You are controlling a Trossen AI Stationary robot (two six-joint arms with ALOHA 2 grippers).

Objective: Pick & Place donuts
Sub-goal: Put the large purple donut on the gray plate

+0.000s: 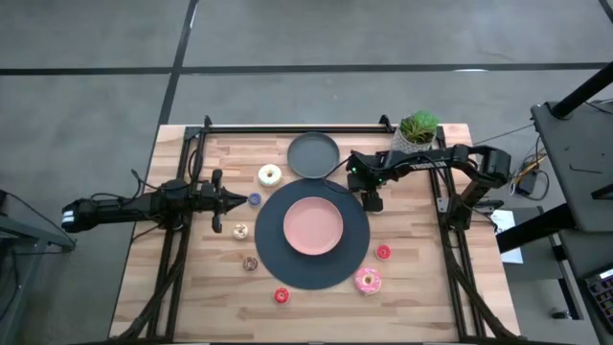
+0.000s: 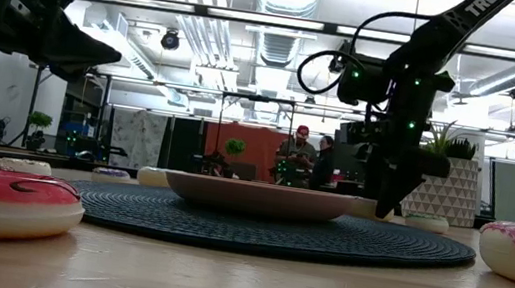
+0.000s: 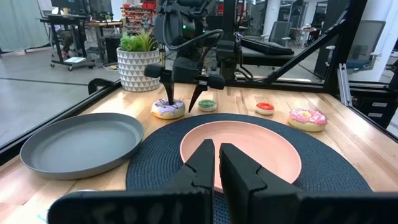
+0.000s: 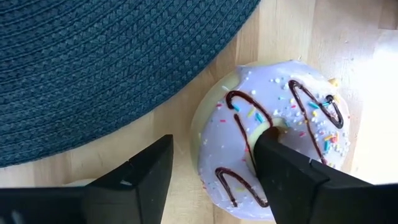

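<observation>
The surface (image 1: 192,297) is pale wood planks. A dark blue-grey woven mat (image 1: 311,235) carries a salmon-pink plate (image 1: 312,225); at its 12 o'clock lies a plain dark grey plate (image 1: 313,154). The lilac-iced donut (image 4: 273,134) has dark brown drizzle loops and multicoloured sprinkles on cream dough. Both tools, the right (image 4: 211,171) and the left (image 3: 216,158), are black. At 5 o'clock lies a pink sprinkled donut (image 1: 368,280), near two red ones (image 1: 382,252) (image 1: 282,295)
</observation>
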